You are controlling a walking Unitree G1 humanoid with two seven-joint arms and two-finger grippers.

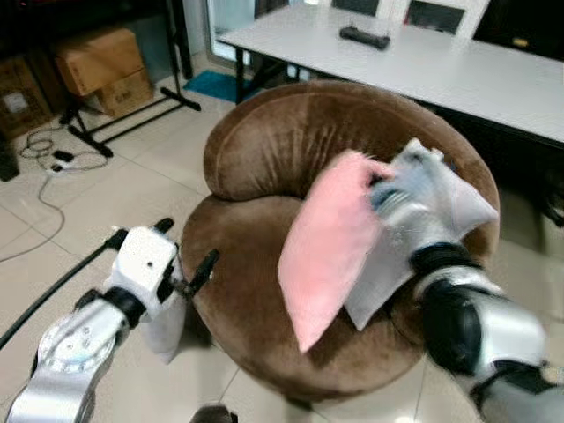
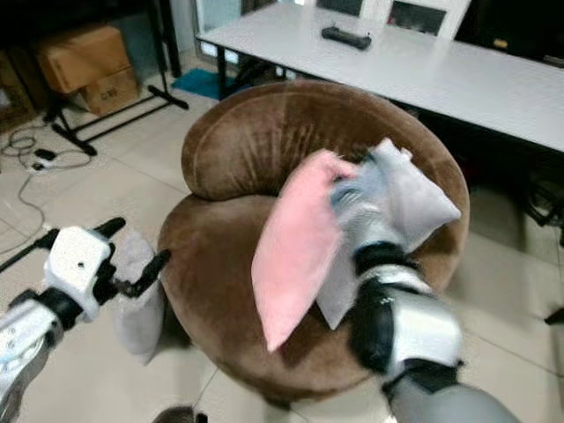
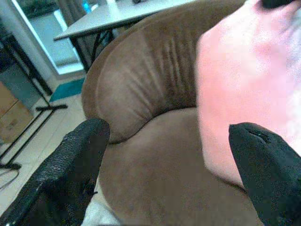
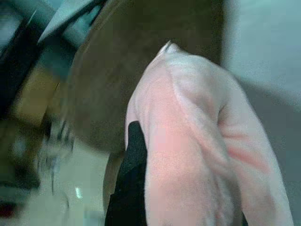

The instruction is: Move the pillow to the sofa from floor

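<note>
A pink pillow [image 1: 330, 251] hangs tilted over the seat of the round brown sofa [image 1: 256, 264]. My right gripper [image 1: 385, 191], blurred, is shut on its top corner. In the right wrist view the pink pillow [image 4: 197, 141] lies against a black finger [image 4: 134, 179]. A grey pillow [image 1: 458, 207] leans behind it on the sofa's right side. My left gripper [image 1: 187, 247] stands open at the sofa's front left edge with nothing in it. Through the left wrist view its fingers [image 3: 70, 174] frame the seat and the pink pillow [image 3: 244, 89].
Another grey pillow [image 1: 167, 322] leans on the floor against the sofa under my left gripper. A white table [image 1: 458, 62] with a black remote [image 1: 364, 37] stands behind the sofa. Cardboard boxes [image 1: 97, 62], a black stand's legs [image 1: 132, 119] and cables [image 1: 44, 167] lie at the far left.
</note>
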